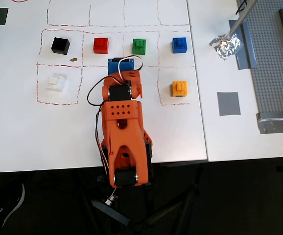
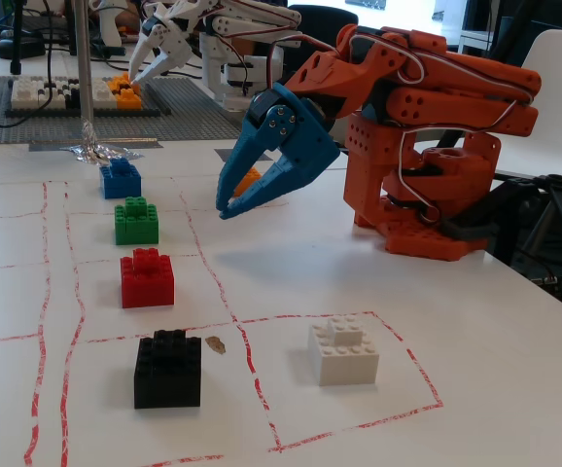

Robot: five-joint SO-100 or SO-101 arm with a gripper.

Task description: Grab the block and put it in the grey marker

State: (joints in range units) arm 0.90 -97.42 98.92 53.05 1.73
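Overhead view: the block [image 1: 101, 45] sits untouched in its red-lined square, well apart from the grey marker [image 1: 228, 103] across the surface [image 1: 24, 132]; everything remains to do.

Fixed view: the hand [image 2: 222, 210] hangs empty, fingers nearly together, above open room beside the block [image 2: 147, 278].

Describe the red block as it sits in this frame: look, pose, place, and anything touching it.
The red block is a small, glossy plastic toy brick, cube-like, with a raised studded top. It sits upright and flat on the white table inside a cell of the red-lined grid, in a row between the black brick and the green brick. Nothing touches it but the table. In the fixed view it stands alone, with the blue claw raised off to the side, apart from it.
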